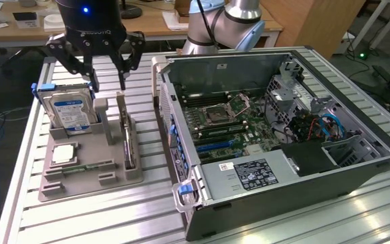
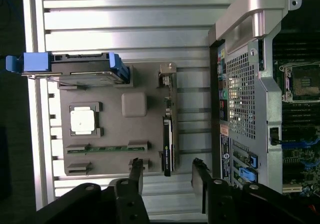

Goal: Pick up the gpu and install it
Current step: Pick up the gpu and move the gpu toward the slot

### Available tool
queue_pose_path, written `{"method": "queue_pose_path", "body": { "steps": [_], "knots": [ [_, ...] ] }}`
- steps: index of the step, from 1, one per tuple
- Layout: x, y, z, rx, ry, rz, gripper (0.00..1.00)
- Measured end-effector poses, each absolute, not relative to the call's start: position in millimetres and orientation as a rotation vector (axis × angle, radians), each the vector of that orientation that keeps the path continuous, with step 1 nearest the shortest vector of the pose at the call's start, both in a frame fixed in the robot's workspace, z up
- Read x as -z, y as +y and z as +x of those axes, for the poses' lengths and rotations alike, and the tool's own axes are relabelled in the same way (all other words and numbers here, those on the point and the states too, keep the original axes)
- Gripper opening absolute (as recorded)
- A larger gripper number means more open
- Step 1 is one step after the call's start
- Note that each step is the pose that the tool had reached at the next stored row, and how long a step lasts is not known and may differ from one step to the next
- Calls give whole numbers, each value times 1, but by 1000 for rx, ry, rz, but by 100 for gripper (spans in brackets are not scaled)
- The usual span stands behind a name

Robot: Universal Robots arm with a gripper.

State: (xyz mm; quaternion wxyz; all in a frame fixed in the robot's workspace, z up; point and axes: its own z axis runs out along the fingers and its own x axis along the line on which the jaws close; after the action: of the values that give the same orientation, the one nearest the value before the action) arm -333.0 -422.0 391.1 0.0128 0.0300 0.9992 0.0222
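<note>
Judging by looks alone: a light, stiff, fragile piece, the gpu (image 1: 128, 145), a thin, long black expansion card with a pale metal bracket at one end. Probably little give under a grip, yet easy to harm at the components and edge contacts. Best taken across the two flat faces along the upper edge, squarely and without twist.

Standing on its long edge in a slot of the grey moulded plastic holder tray (image 1: 107, 147), on the ribbed aluminium counter (image 1: 100, 218). Just beside the open dark computer case (image 1: 269, 203), apart from the silver hard drive with blue-white label (image 1: 73, 114).

Hovering above that tray, the black two-fingered tool (image 1: 107, 84), spread wide and holding nothing. Below it the card, untouched. In the wrist view, lined up with the gap between the fingers (image 2: 136, 176), one end close to the tips.
</note>
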Motion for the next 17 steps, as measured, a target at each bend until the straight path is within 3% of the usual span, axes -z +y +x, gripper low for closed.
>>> {"method": "queue_pose_path", "body": {
  "steps": [3, 17],
  "knots": [
    [-391, -422, -333, -69, 3114, 93, 59],
    [-390, -422, -333, -71, 3117, -75, 59]
  ]
}}
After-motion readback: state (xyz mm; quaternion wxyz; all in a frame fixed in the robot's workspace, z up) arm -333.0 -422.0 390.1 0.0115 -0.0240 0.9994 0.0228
